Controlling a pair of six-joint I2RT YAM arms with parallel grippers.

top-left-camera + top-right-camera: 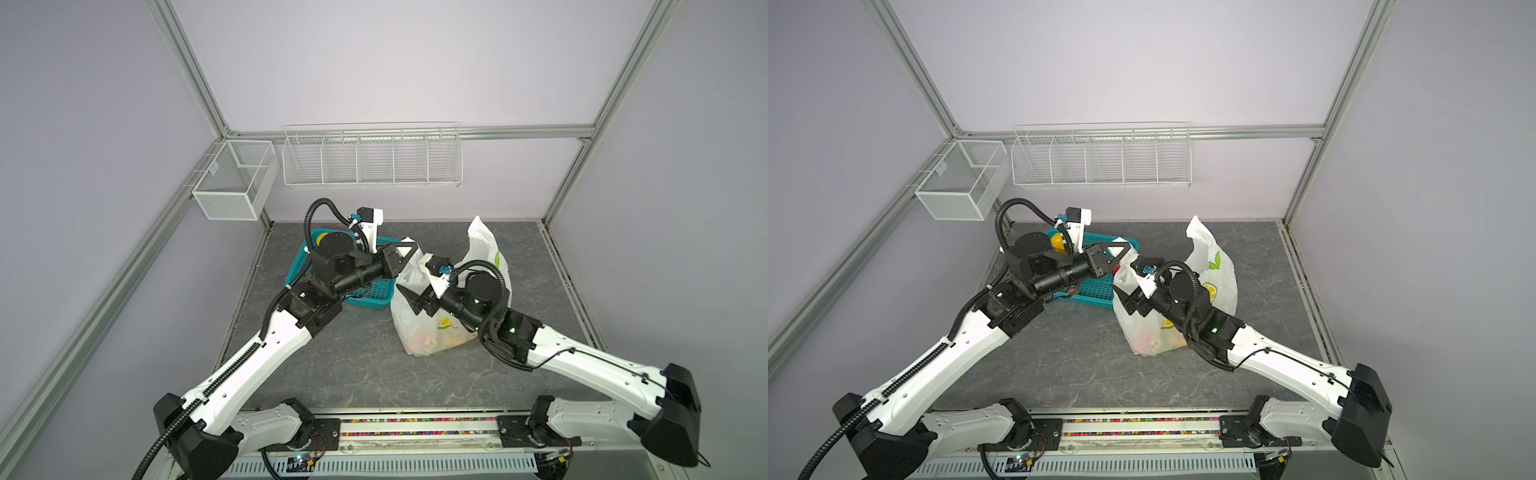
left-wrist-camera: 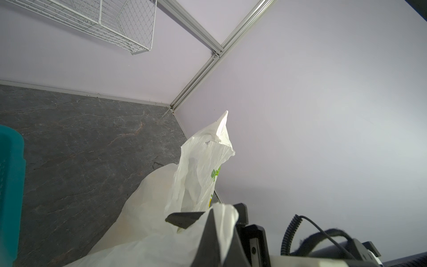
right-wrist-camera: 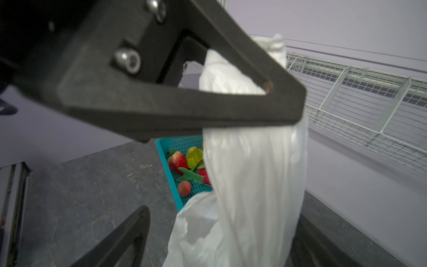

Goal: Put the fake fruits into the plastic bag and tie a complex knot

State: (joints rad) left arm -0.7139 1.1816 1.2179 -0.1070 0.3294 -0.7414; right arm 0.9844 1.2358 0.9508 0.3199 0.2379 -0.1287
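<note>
The plastic bag stands on the table with fake fruits showing dimly through its lower part. My left gripper is shut on one strap and holds it up, taut. My right gripper is open at the bag's near side. In the right wrist view that hanging strap runs between my right gripper's spread fingers, unclamped. The other strap stands up loose. More fruits lie in the teal basket: strawberries and a yellow-green piece. No knot is in view.
The teal basket sits left of the bag, under my left arm. A wire rack hangs on the back wall and a mesh box on the left wall. Metal frame posts stand at the table's corners.
</note>
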